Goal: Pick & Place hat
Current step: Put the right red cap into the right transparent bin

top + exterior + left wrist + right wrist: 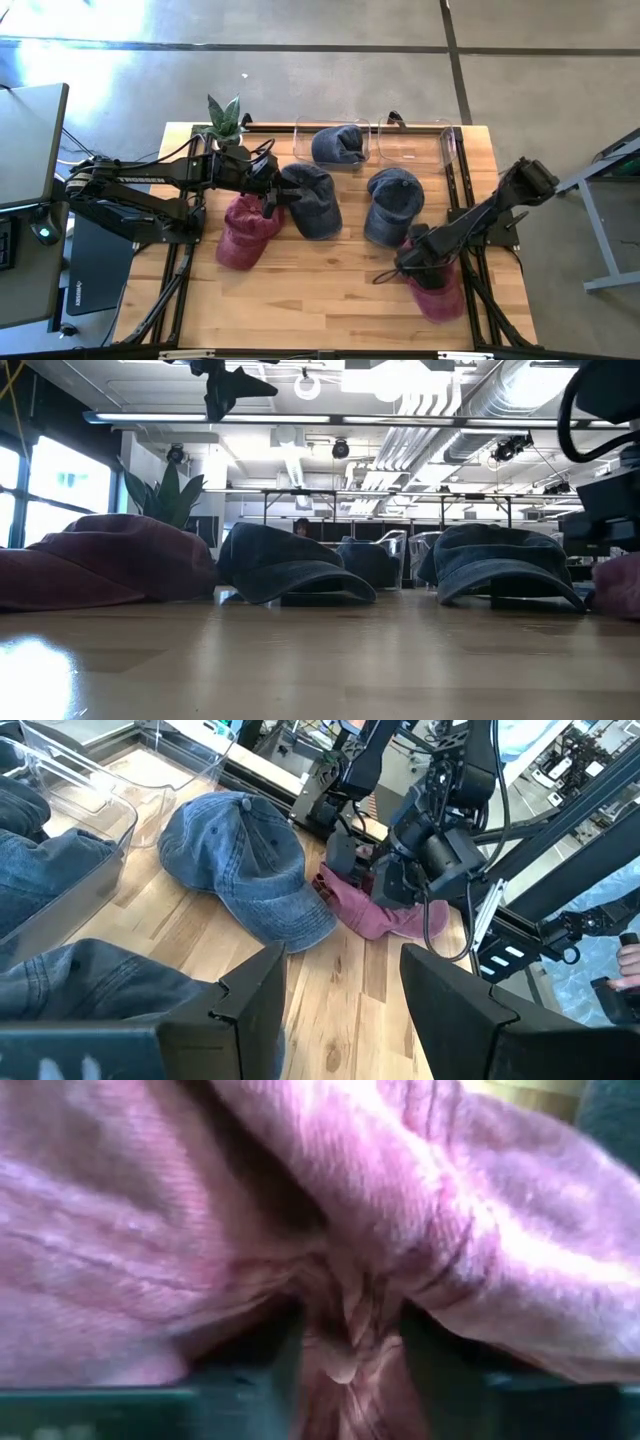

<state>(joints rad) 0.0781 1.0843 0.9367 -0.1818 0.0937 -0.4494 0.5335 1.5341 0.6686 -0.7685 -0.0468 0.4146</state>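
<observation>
a: we start with the pink hat [440, 290], near the table's [320, 300] right edge in the high view. our right gripper [420, 262] is down on it, and the right wrist view shows pink cloth [340, 1320] bunched into a fold between the 2 jaws, so we read that as a pinch on the fabric.

b: lifted yet?

a: we judge not; from above it looks to lie flat on the wood. so the pick is only beginning and the placing is all to come.

b: what is already done?

a: 1 denim hat [338, 145] sits inside a clear bin [300, 135] at the far edge. the clear bin beside it [450, 145] looks empty. 2 more denim hats [310, 200] [392, 205] and a maroon hat [243, 232] lie loose mid-table.

b: and our left side?

a: the left gripper [270, 195] hangs over the left denim hat, just beside the maroon one. its jaws stand apart with nothing between them.

b: how will these handle?

a: they're soft caps, washed denim and ribbed pink weave, with stiffer curved brims. the crowns slump and crease, so we expect the cloth to gather in a grip rather than hold shape. the table is smooth varnished wood, and a small potted plant [224, 118] stands at its far left corner.
</observation>
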